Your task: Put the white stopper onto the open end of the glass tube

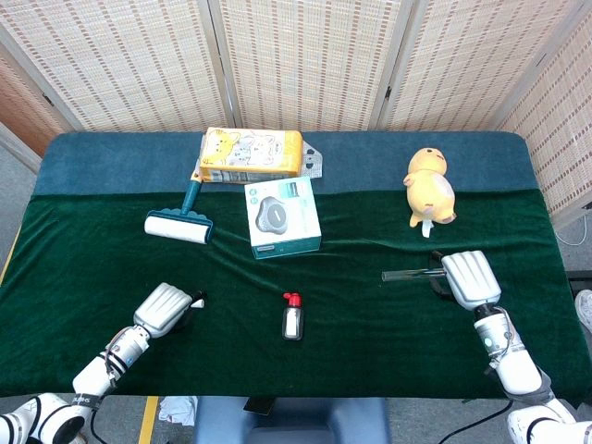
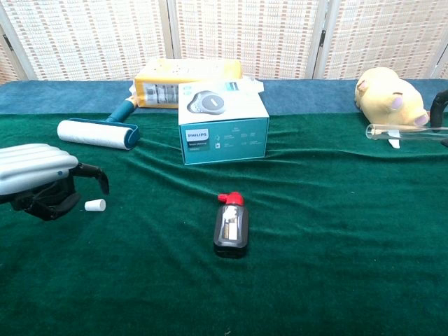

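The white stopper (image 2: 94, 205) lies on the green cloth, also showing as a small white tip (image 1: 197, 302) in the head view. My left hand (image 2: 38, 178) hovers right beside it with fingers apart and one dark finger (image 2: 98, 179) arching over it; it holds nothing. From above, the left hand (image 1: 162, 310) partly covers the stopper. My right hand (image 1: 470, 279) grips the glass tube (image 1: 409, 274) at its right end. The tube is held level above the cloth with its open end pointing left. In the chest view the tube (image 2: 406, 129) enters from the right edge, where only a dark finger (image 2: 439, 105) shows.
A small dark bottle with a red cap (image 2: 231, 224) lies at the middle. Behind it stand a teal Philips box (image 2: 222, 129), a lint roller (image 2: 98, 133) and a yellow carton (image 2: 187, 75). A yellow plush toy (image 2: 388, 98) sits at the back right, just behind the tube.
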Robot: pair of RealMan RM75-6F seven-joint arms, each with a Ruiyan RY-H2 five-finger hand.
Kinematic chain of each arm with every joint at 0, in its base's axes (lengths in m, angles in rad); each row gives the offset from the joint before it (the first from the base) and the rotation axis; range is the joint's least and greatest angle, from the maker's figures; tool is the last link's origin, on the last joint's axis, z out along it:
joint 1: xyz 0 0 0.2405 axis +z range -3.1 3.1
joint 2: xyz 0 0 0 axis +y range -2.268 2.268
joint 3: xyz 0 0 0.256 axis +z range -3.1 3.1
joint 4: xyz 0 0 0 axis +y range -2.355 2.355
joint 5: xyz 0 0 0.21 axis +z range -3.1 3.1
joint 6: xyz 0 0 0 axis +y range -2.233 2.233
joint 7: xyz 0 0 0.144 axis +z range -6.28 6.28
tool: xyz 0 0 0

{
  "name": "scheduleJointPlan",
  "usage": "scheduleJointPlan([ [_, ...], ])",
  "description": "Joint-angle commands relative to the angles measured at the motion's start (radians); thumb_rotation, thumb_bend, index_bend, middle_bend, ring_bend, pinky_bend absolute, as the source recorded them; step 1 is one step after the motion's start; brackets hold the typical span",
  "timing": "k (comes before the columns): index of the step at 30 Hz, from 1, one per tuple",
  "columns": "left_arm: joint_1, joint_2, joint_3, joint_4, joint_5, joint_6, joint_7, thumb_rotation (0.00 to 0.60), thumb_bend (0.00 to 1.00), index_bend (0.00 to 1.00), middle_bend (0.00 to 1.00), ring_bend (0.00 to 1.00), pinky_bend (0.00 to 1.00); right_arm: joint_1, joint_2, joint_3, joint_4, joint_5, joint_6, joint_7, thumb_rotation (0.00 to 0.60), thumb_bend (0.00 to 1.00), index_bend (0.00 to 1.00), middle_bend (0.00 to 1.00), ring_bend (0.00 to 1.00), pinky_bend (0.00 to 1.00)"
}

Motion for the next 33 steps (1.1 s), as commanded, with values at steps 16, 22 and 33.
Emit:
scheduleJointPlan([
  [16, -0.008, -0.025, 0.020, 0.005, -0.083, -0.011, 0.061, 0.600, 0.73, 0.33, 0.94, 0.80, 0.70, -0.003, -0.012, -0.001, 0.024, -0.001, -0.012, 0.025, 0.554, 0.71, 0.86, 1.00, 1.00, 1.00],
  [22, 0.006, -0.013, 0.028, 0.002, -0.106, 0.004, 0.053, 0.600, 0.73, 0.34, 0.94, 0.80, 0.70, -0.003, -0.015, 0.000, 0.025, -0.006, -0.010, 0.027, 0.552, 0.71, 0.86, 1.00, 1.00, 1.00],
  [33, 0.043, 0.047, 0.044, -0.042, -0.132, 0.047, 0.036, 0.600, 0.73, 0.35, 0.94, 0.80, 0.70, -0.007, -0.011, 0.002, 0.011, -0.016, 0.001, 0.023, 0.554, 0.72, 0.86, 1.00, 1.00, 1.00],
])
